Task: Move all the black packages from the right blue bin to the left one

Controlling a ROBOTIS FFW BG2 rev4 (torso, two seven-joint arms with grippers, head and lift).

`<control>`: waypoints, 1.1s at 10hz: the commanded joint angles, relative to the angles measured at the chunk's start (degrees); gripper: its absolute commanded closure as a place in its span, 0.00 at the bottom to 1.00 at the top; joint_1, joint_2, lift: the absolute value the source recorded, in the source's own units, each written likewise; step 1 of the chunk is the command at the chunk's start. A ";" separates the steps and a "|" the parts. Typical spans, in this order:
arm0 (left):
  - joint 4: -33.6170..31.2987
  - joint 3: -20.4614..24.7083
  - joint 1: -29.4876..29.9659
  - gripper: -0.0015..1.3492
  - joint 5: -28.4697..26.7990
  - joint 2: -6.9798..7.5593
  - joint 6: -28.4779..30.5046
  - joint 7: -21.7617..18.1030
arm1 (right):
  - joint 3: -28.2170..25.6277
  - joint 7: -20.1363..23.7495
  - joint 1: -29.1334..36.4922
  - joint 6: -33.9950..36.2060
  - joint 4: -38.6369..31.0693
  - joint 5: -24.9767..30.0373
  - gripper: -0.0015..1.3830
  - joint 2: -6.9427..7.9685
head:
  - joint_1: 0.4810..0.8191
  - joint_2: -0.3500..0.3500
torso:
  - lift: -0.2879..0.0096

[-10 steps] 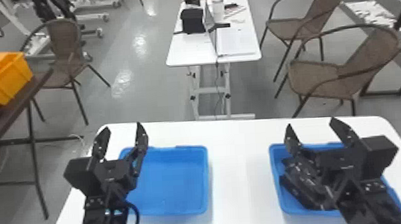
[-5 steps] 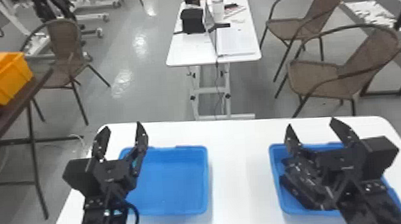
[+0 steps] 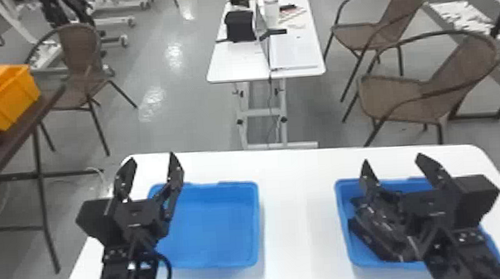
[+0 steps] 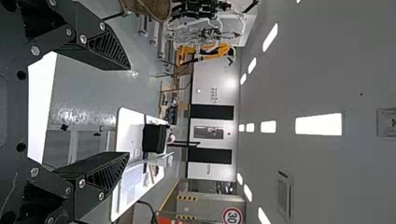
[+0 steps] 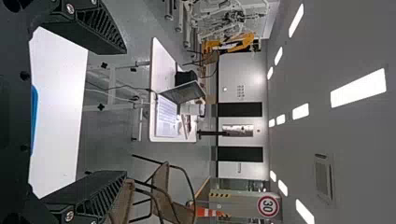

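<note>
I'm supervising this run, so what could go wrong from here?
The black packages lie close together in the right bin, so the right gripper might catch two at once. One could drop on the table short of the left bin. The left gripper, near that bin, may obstruct placing.

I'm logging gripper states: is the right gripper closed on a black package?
No, the fingers of the right gripper stand wide apart with nothing between them, and black packages lie in the right blue bin.
</note>
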 commanded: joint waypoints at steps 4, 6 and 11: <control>-0.04 0.10 0.11 0.30 0.18 0.02 -0.16 -0.18 | -4.04 2.20 -0.02 6.77 8.54 -7.09 0.07 -1.50 | 0.63 0.54 | 0.97; -0.04 0.18 0.11 0.30 0.18 0.02 0.02 -0.27 | -4.57 3.78 -0.37 10.37 11.96 -6.91 0.07 -2.20 | 0.63 0.53 | 0.97; -0.13 0.27 -0.07 0.30 0.18 0.02 0.81 -1.15 | -5.18 6.95 -5.38 14.59 20.58 -2.08 0.08 -2.20 | 0.63 0.50 | 0.97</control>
